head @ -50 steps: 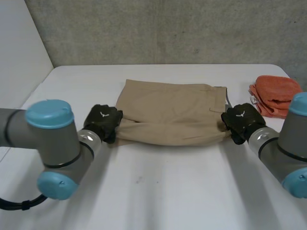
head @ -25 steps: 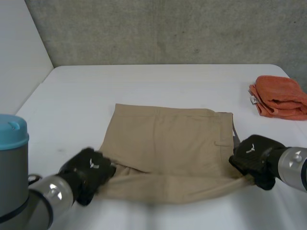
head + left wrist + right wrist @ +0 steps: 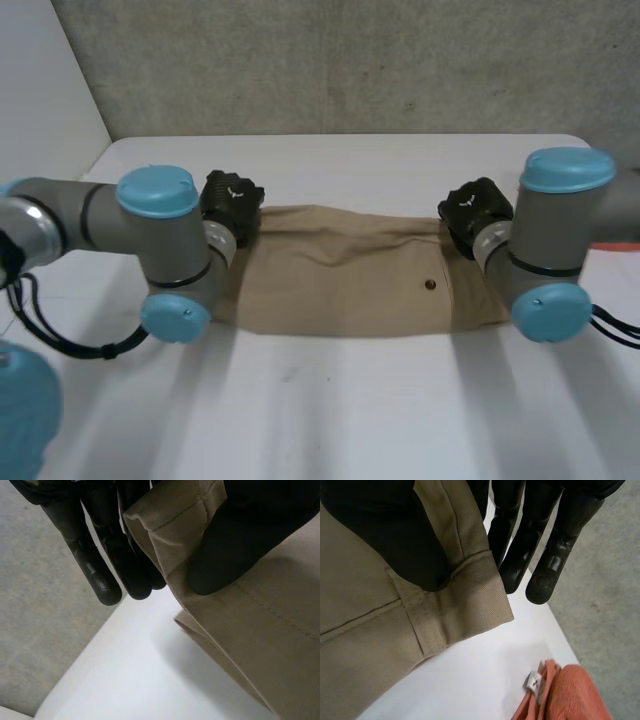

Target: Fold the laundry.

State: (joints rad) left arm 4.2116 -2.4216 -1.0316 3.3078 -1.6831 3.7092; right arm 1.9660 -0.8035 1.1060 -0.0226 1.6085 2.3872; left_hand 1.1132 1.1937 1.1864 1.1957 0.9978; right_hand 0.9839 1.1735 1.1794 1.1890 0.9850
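left hand [image 3: 232, 198] thumb and fingers clamp the 10 o'clock corner of the folded tan twill garment [image 3: 350, 275]; right hand [image 3: 474, 205] clamps its 2 o'clock corner. Garment's far edge held up off mid white table [image 3: 330, 410]; crumpled orange towel [image 3: 572, 692] at 3 o'clock, apart

Head view: left arm [image 3: 175, 250] and right arm [image 3: 545, 250] cover both ends of the tan shorts [image 3: 350, 280]. Fingers of left hand [image 3: 232, 197] and right hand [image 3: 476, 208] hidden behind the hands there. On the shorts, dark dot [image 3: 430, 285]: a small brown button. Right wrist view: orange cloth [image 3: 575, 695] cut off at edge.
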